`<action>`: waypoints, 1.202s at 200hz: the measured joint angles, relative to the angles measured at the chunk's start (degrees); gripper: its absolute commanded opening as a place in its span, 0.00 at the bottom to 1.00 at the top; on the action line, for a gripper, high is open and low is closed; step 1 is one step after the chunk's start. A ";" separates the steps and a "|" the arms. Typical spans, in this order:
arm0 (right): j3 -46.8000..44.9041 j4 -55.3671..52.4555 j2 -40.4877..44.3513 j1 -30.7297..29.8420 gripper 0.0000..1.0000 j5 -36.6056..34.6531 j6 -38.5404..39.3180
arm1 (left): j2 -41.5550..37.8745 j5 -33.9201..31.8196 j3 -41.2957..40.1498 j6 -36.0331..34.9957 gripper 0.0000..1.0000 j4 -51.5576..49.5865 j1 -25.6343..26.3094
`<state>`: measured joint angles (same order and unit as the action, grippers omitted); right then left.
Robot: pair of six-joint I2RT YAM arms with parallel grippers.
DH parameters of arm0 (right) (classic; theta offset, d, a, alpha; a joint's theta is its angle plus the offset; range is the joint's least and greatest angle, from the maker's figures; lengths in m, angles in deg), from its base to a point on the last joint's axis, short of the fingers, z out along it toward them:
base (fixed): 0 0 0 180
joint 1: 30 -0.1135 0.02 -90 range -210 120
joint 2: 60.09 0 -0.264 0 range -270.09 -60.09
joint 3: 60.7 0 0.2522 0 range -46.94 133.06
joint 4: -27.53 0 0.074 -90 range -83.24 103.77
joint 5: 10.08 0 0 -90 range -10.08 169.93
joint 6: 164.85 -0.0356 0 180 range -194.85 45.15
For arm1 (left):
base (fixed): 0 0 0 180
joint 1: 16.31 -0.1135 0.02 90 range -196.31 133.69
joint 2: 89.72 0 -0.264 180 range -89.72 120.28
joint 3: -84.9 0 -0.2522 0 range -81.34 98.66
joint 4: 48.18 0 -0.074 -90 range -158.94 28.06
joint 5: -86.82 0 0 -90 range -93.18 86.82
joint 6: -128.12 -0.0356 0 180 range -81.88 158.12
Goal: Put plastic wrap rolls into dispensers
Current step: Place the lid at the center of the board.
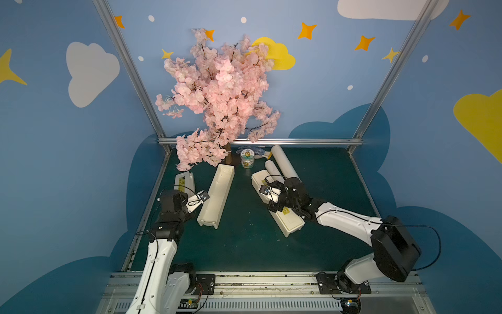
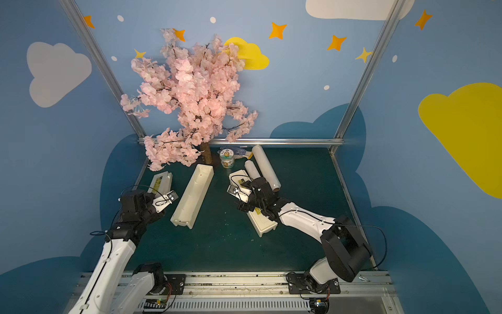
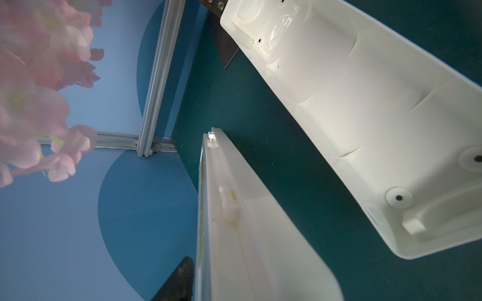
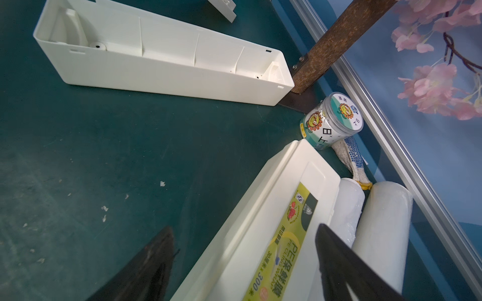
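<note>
Two plastic wrap rolls (image 1: 285, 163) (image 1: 272, 168) lie side by side at the back, against the far side of a closed dispenser (image 1: 292, 221) with a yellow label. My right gripper (image 1: 277, 197) hovers open over its lid (image 4: 273, 208). One of the fingers (image 4: 156, 260) is over the table, the other beside the nearer roll (image 4: 349, 208). A second dispenser (image 1: 216, 197) lies open and empty. Its detached lid (image 1: 184, 181) is at my left gripper (image 1: 190, 197). One of that gripper's fingers (image 3: 182, 276) sits beside the lid (image 3: 247, 221), which hides the other.
A pink blossom tree (image 1: 217, 95) overhangs the back left, its trunk (image 4: 339, 44) at the open dispenser's far end. A small round jar (image 1: 247, 160) and a blue-and-white glove (image 1: 262, 153) with a yellow cuff are by the back rail. Blue walls close in three sides.
</note>
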<state>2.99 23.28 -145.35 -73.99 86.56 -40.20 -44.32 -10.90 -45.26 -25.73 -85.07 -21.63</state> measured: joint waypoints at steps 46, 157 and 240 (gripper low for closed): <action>-2.01 0.42 2.25 -0.26 0.84 -0.13 -0.20 | -2.19 0.83 -3.34 1.44 0.67 -2.95 -1.16; -3.96 0.92 4.61 -0.33 0.84 -1.09 -1.27 | 0.37 8.39 -4.37 1.68 0.79 -17.35 -3.72; -4.52 0.98 4.68 -0.20 0.84 -2.69 -1.40 | 8.07 6.78 0.13 1.68 0.79 -14.53 -4.42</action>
<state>-1.53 24.27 -140.67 -74.18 83.87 -41.60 -36.25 -4.13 -45.13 -24.05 -99.61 -26.04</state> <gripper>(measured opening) 0.843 0.794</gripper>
